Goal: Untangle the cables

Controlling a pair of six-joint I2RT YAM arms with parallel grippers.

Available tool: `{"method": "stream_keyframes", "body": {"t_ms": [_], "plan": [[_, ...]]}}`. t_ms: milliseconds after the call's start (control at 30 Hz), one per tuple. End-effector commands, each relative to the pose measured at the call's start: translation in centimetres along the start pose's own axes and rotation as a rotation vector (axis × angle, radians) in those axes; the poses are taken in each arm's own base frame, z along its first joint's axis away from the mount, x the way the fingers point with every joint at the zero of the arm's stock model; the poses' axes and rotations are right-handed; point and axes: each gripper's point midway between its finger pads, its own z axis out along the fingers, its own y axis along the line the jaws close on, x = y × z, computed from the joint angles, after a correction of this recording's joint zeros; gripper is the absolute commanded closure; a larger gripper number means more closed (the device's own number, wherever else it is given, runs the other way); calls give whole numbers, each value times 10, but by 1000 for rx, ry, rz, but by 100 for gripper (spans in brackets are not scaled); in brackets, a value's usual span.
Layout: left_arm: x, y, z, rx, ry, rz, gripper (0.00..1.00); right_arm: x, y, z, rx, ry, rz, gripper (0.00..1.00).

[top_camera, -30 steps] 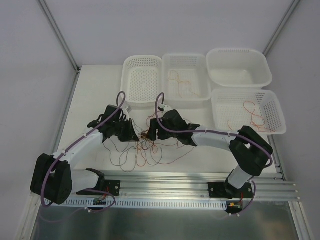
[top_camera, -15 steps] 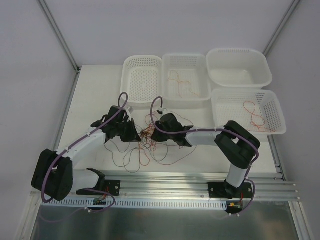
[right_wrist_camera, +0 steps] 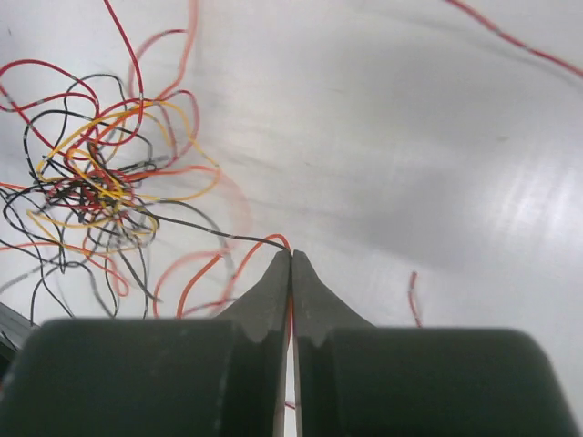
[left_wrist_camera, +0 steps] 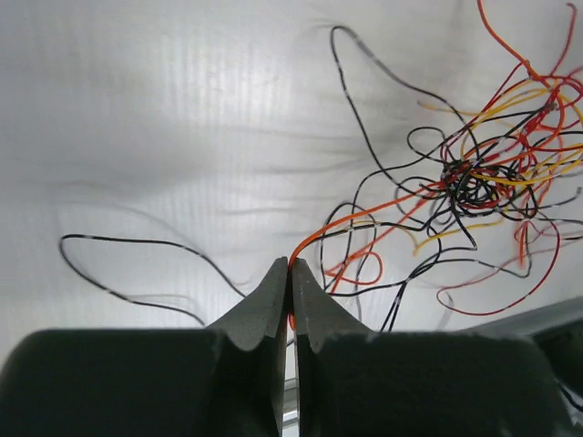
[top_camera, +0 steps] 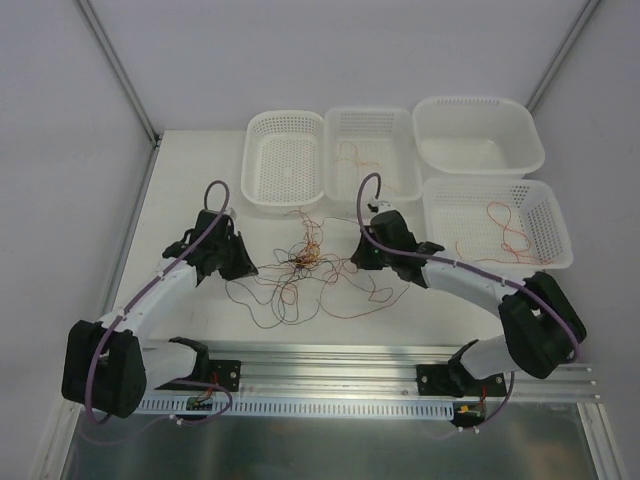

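**Operator:** How do the grippers stand?

**Manual:** Your left gripper has its fingers pressed together on an orange strand. That strand runs from the pinch up into the knot. Your right gripper is closed the same way, with a thin strand entering at the tips. At the pinch its colour reads black turning red.

**Operator:** Why hold on opposite sides?

**Manual:** The cables lie as one clump on the table, between your two grippers. Loose loops spill toward the near edge. With one strand held on each side you can probably draw the knot open. Pull gently, since wires this thin are likely to cinch tighter.

**Operator:** And the baskets?

**Manual:** Four white baskets stand beyond the clump. Two of them hold loose strands, so they are probably where you put the freed cables.
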Motion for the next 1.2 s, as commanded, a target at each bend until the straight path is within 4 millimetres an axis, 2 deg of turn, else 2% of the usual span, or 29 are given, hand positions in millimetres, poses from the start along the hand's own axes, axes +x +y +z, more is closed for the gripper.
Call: {"method": "stream_keyframes", "body": {"t_ms": [0,100,133,167,200,233,300,333,400,500,533,667,700,767,800,867,900,933,967,1000,1033,1100,1133,1167], "plan": [[-19,31,-20,-129,-72,-22,100,0,-55,-32,161,22,18,99],[-31,60,-33,-223,-129,-76,100,-14,-81,-61,206,-11,79,99],[-32,70,-40,-261,-145,-94,100,-26,-82,-75,196,-52,71,99],[-33,76,-45,-284,-156,-96,100,-25,-88,-86,219,-42,76,99],[-39,86,-51,-338,-191,-101,100,-34,-97,-96,242,-65,89,99],[-41,91,-59,-360,-213,-111,100,-45,-98,-106,246,-91,74,99],[-48,101,-70,-415,-260,-105,100,-56,-106,-129,265,-122,95,99],[-50,103,-73,-428,-272,-104,100,-69,-103,-140,258,-158,91,99],[-55,101,-79,-427,-288,-87,100,-76,-101,-156,262,-172,66,99],[-59,105,-81,-452,-287,-70,100,-90,-83,-173,201,-197,48,99],[-60,112,-82,-494,-289,-69,100,-95,-83,-179,214,-216,41,99],[-59,126,-85,-563,-278,-86,100,-121,-99,-227,329,-341,35,99],[-60,136,-89,-586,-289,-128,100,-132,-97,-242,330,-384,41,99],[-63,140,-93,-600,-306,-151,100,-140,-101,-263,355,-434,62,99],[-67,142,-98,-607,-326,-165,100,-149,-95,-277,351,-479,60,99],[-72,141,-104,-609,-360,-174,100,-158,-89,-292,335,-529,53,99],[-77,133,-105,-570,-366,-163,100,-162,-83,-295,314,-540,46,99],[-80,126,-103,-533,-366,-153,100,-168,-69,-299,255,-544,23,99],[-82,120,-100,-495,-359,-142,100,-169,-62,-292,209,-516,11,99],[-78,104,-92,-400,-319,-133,98,-166,-47,-285,122,-479,-12,99],[-77,97,-87,-359,-302,-130,98,-164,-42,-279,89,-442,-11,99],[-68,83,-78,-267,-256,-128,97,-152,-37,-254,40,-342,-12,99],[-61,69,-73,-182,-222,-119,93,-145,-35,-244,24,-300,-14,99],[-50,57,-66,-108,-176,-111,89,-130,-40,-226,38,-223,-8,99]]}}
